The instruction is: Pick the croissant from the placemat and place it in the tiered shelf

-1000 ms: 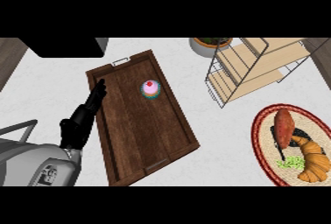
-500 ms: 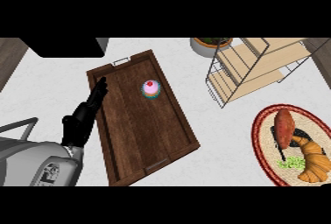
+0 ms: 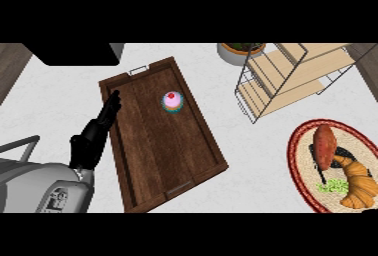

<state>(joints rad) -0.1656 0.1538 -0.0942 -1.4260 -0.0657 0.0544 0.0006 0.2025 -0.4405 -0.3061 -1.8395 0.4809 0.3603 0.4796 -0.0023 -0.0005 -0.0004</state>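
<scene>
Head view, looking steeply down on a pale speckled worktop [image 3: 244, 145]. Croissant [image 3: 356, 185] lies on the oval placemat [image 3: 297, 160] with a red rim, at the right edge, on the placemat's lower half. Above it on the same placemat sits a reddish-brown sweet potato [image 3: 325, 142]; a small green bit [image 3: 334, 186] lies just left of the croissant, touching or nearly so. A dark thin utensil-like thing lies between them, too small to tell what.

Tiered shelf [image 3: 295, 75], light wood boards in a thin wire frame, stands at upper right, above the placemat and apart from it. A plant pot [image 3: 240, 51] is just left of the shelf's top, at the upper edge.

Big dark wooden tray [image 3: 159, 150] runs diagonally across the centre-left, metal handle at its top end. A small cupcake [image 3: 172, 101] with pink icing and a red top sits in the tray's upper part.

Left hand [image 3: 94, 137] comes in from lower left on a grey forearm, over the tray's left rim, fingers [image 3: 112, 102] straight, together, pointing up along the rim, holding nothing. Well apart from the croissant.

Right hand does not show.
</scene>
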